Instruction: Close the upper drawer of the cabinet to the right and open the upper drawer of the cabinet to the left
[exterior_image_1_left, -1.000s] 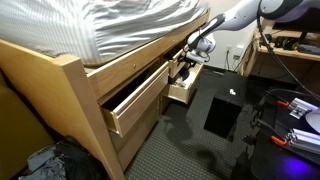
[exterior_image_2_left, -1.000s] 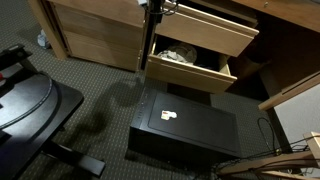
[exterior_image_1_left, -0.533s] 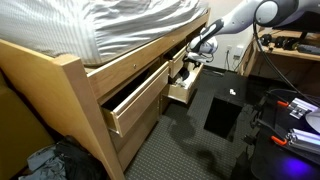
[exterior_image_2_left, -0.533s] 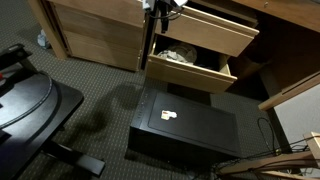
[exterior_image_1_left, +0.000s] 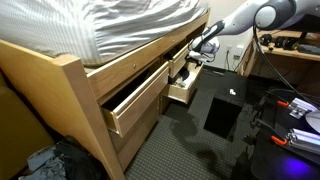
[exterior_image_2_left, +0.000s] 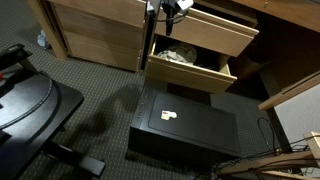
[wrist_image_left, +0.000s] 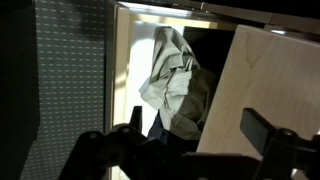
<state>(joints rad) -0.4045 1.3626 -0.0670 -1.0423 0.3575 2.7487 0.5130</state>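
In an exterior view the right cabinet has its upper drawer (exterior_image_2_left: 215, 30) pulled out, and its lower drawer (exterior_image_2_left: 190, 68) is also out, with clothes inside. The left cabinet (exterior_image_2_left: 95, 35) has its upper drawer open. My gripper (exterior_image_2_left: 165, 8) is at the left end of the upper drawer's front; it also shows in an exterior view (exterior_image_1_left: 193, 55) by the far drawers under the bed. In the wrist view my gripper (wrist_image_left: 198, 125) is open, and its fingers straddle the edge of the upper drawer's light wood panel (wrist_image_left: 265, 90), above the clothes (wrist_image_left: 175, 80).
A black box (exterior_image_2_left: 185, 125) lies on the carpet in front of the open drawers, and it also shows in an exterior view (exterior_image_1_left: 225, 105). A nearer bed drawer (exterior_image_1_left: 135, 100) stands open. A black table (exterior_image_2_left: 30, 105) is at the left. The mattress (exterior_image_1_left: 110, 25) overhangs.
My gripper has moved slightly down and toward the upper drawer's front. The drawers have not moved.
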